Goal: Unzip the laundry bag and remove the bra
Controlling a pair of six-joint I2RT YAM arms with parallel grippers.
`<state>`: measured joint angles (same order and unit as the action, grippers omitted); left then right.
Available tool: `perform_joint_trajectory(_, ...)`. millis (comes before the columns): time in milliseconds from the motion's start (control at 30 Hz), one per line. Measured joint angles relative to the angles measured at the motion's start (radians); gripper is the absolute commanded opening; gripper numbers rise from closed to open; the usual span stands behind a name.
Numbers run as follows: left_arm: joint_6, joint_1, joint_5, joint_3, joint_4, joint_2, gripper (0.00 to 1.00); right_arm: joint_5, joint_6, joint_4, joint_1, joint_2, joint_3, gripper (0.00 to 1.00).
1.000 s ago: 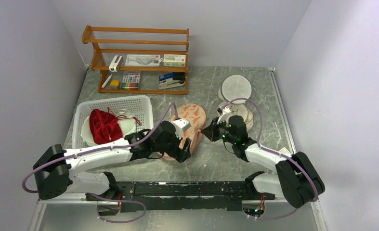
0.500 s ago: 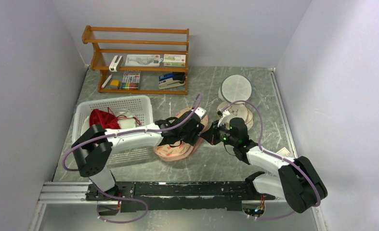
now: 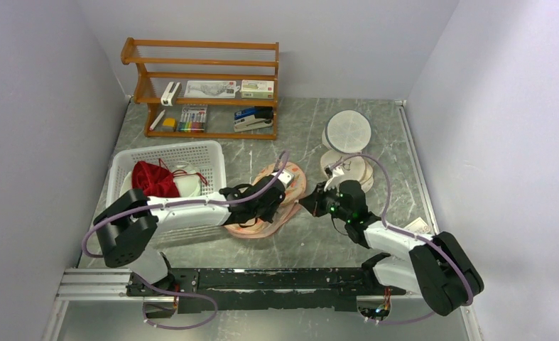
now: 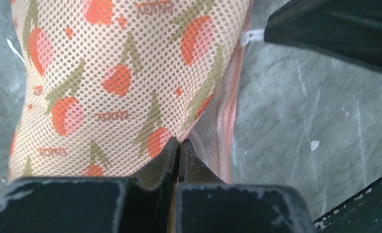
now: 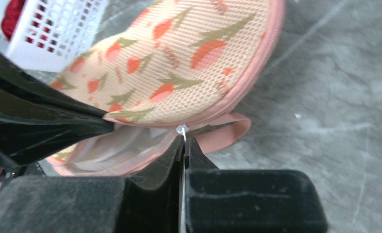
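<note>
Grey marbled tabletop (image 3: 305,135) carries your laundry bag (image 3: 291,175) near the middle. Its long axis runs from near-left to far-right, with the zipper seam along its right side. Your left claw (image 4: 179,143) is pinched tight on the bag's mesh beside the pink trim. Your right claw (image 5: 183,141) is closed on the white zipper pull (image 5: 181,129), where the seam gapes. Small orange lettering on the mesh is too fine to read. A white basket (image 3: 170,150) sits just left of the bag, and cream disc pouches (image 3: 349,129) lie far-right. Bare tabletop lies near and right of it.
</note>
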<state>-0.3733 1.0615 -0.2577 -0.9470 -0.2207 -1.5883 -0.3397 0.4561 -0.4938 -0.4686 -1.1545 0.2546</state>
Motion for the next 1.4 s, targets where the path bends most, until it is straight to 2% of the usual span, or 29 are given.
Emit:
perform_joint_trajectory(300, 0.014, 0.0, 0.05, 0.098, 0.065, 0.068, 0.07, 0.171, 0.026, -0.166, 0.032, -0.119, -0.051, 0.0)
perform_joint_trajectory(533, 0.064, 0.0, 0.057, 0.153, 0.077, 0.139, 0.07, 0.154, 0.022, -0.269, 0.159, -0.149, -0.051, 0.0)
perform_joint_trajectory(567, 0.072, 0.0, 0.061, 0.158, 0.08, 0.145, 0.13, 0.126, 0.013, -0.275, 0.171, -0.159, -0.047, 0.0)
perform_joint_trajectory(667, 0.097, 0.0, 0.077, 0.161, 0.072, 0.15, 0.49, 0.029, -0.007, -0.28, 0.186, -0.186, -0.032, 0.0)
perform_joint_trajectory(733, 0.112, 0.0, 0.09, 0.158, 0.049, 0.154, 0.65, -0.029, -0.005, -0.278, 0.19, -0.178, -0.031, 0.0)
perform_joint_trajectory(867, 0.127, 0.013, 0.116, 0.111, -0.019, 0.167, 0.73, -0.106, 0.008, -0.227, 0.19, -0.09, -0.037, 0.0)
perform_joint_trajectory(1067, 0.138, 0.042, 0.13, -0.039, -0.012, 0.168, 0.76, -0.214, 0.02, -0.11, 0.188, 0.067, -0.037, 0.0)
perform_joint_trajectory(1200, 0.134, 0.044, 0.096, -0.166, -0.004, 0.064, 0.74, -0.268, 0.052, -0.055, 0.187, 0.116, -0.037, 0.0)
perform_joint_trajectory(1400, 0.119, 0.043, 0.077, -0.204, 0.006, -0.076, 0.59, -0.306, 0.076, 0.002, 0.181, 0.16, -0.037, 0.0)
